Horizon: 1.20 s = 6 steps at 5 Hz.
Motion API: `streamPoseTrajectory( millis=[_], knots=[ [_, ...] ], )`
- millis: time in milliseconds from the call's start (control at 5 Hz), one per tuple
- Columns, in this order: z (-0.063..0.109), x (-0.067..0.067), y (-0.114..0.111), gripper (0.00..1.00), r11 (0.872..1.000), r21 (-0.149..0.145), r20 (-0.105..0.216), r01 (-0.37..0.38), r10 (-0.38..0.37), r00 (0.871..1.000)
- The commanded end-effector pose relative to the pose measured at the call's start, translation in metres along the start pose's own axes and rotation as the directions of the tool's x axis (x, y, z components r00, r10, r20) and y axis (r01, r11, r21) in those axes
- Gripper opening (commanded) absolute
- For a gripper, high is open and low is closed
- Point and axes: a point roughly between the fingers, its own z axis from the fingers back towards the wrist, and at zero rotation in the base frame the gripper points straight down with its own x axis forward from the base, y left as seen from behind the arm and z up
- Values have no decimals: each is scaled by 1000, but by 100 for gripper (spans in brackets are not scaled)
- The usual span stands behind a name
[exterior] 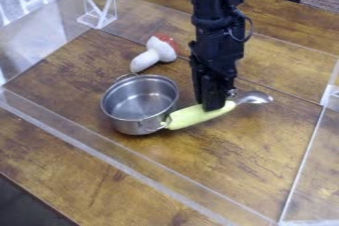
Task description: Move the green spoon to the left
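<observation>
tool (213, 101) points straight down, jaws closed on the green spoon (203, 113) around mid-length, on the handle short of the neck, probably so it stays balanced for the carry left. spoon sits just right of the steel pot (139, 103), handle end touching or almost at the pot's near-right rim, can't tell which. long axis runs near-left to far-right: yellow-green handle points near-left at the pot, silver bowl points far-right. looks slightly tilted, bowl end higher. mushroom toy (155, 53) lies farther back on the wooden tabletop (252, 170), well apart.
</observation>
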Motion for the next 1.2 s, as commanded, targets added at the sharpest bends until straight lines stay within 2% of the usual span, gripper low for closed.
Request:
streamPoseTrajectory(
  millis=[0,200,600,800,1000],
  knots=[
    [45,-5,12,0,997,65,121,-43,35,992],
    [38,-15,18,100,995,61,128,-75,67,990],
    [10,-8,28,100,999,40,115,26,-30,993],
    [-8,0,24,100,998,26,108,66,-68,992],
    [-16,7,21,100,995,10,98,99,-100,990]
  ],
)
